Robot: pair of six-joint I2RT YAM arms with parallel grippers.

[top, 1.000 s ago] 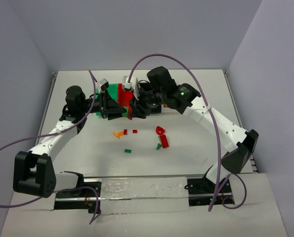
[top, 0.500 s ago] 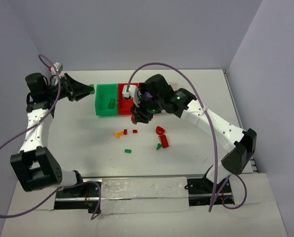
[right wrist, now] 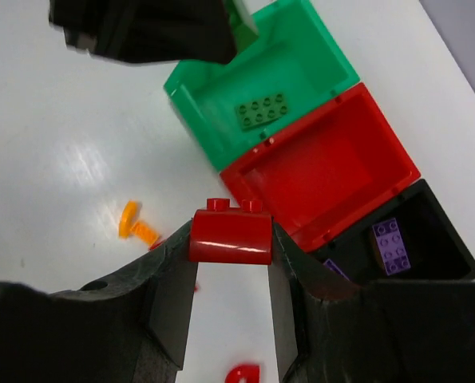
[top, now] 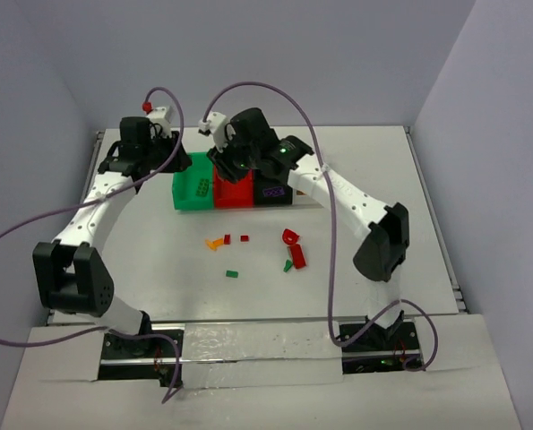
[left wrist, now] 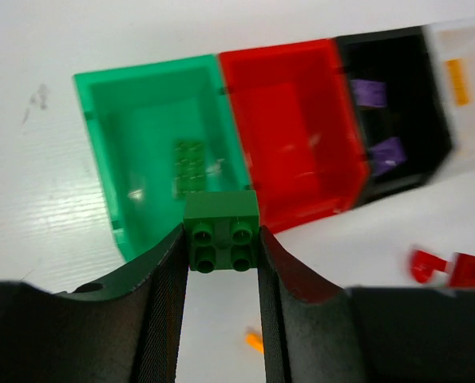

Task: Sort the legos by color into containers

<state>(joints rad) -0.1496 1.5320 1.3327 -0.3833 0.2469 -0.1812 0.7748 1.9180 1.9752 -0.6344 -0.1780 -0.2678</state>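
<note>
White table [top: 365,269] carries the bins [top: 235,193] toward its far edge. The left gripper [left wrist: 219,243], jaws clamped on a green brick [left wrist: 221,231], hangs over the near lip of the green bin [left wrist: 141,128]; the right gripper [right wrist: 231,251] pinches a red brick [right wrist: 231,237] just short of the red bin [right wrist: 325,175]. Both seem at the drop step: each needs a small advance over its bin, then jaws apart. More loose bricks [top: 293,255] wait mid-table.

no readable text, labels or numbers
</note>
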